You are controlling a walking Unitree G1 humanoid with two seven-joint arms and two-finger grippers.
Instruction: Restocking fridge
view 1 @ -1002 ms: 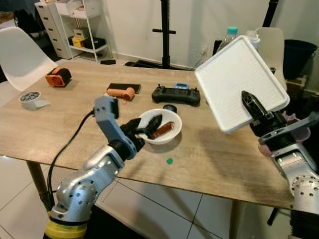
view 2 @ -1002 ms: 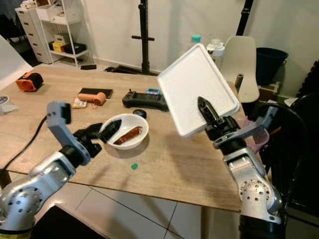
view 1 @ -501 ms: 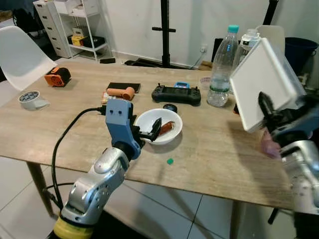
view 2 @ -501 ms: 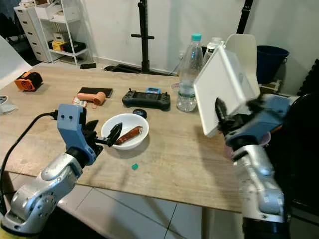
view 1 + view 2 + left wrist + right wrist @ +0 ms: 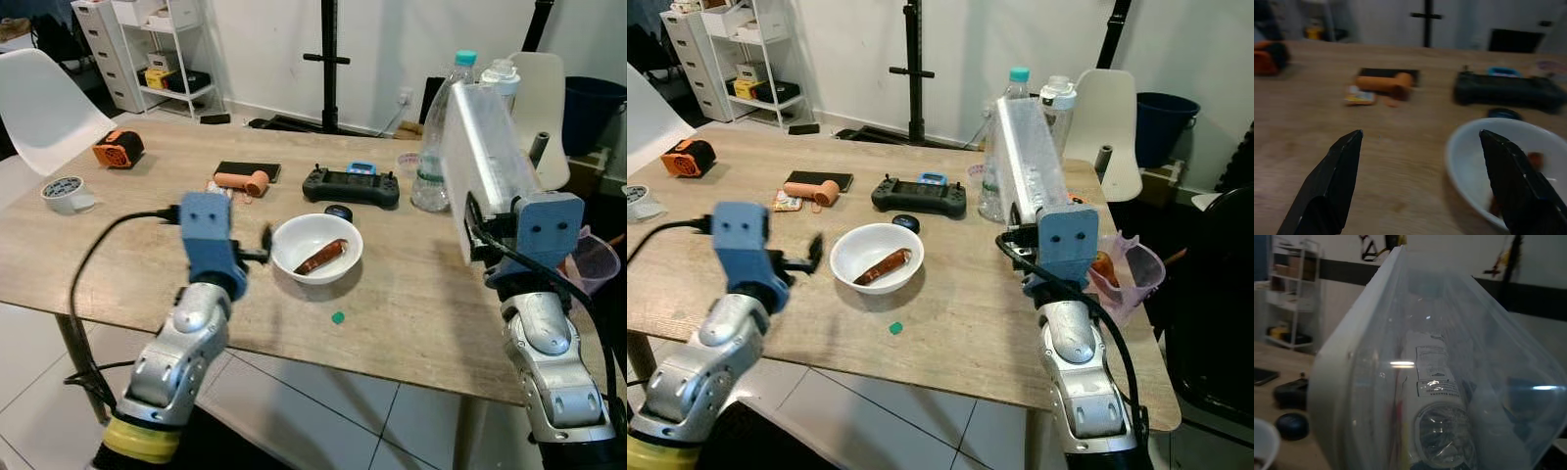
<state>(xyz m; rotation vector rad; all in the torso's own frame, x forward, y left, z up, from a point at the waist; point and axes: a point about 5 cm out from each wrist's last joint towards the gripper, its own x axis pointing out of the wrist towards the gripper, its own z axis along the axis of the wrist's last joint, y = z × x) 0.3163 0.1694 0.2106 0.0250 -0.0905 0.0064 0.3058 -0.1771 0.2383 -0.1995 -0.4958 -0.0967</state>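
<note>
A white bowl (image 5: 316, 248) with a brown sausage (image 5: 321, 257) in it stands around the middle of the table. My left gripper (image 5: 257, 253) is just left of the bowl, open, nothing between its fingers; in the left wrist view the bowl's rim (image 5: 1484, 161) lies beside one finger (image 5: 1508, 181). My right gripper (image 5: 472, 230) is shut on the lower edge of a white tray with a clear cover (image 5: 485, 157), held upright and edge-on above the table's right side. Through the cover (image 5: 1449, 382) in the right wrist view I see bottles behind.
On the wooden table (image 5: 147, 245) lie a black controller (image 5: 351, 185), a phone with an orange cylinder (image 5: 240, 181), an orange device (image 5: 118, 149), a tape roll (image 5: 64, 191) and a green scrap (image 5: 337, 317). A water bottle (image 5: 438, 137) stands behind the tray. A pink cup (image 5: 593, 264) is at the right edge.
My left gripper has drawn back from the bowl to its left side. My right gripper has turned the tray from facing the camera to edge-on and brought it closer in.
</note>
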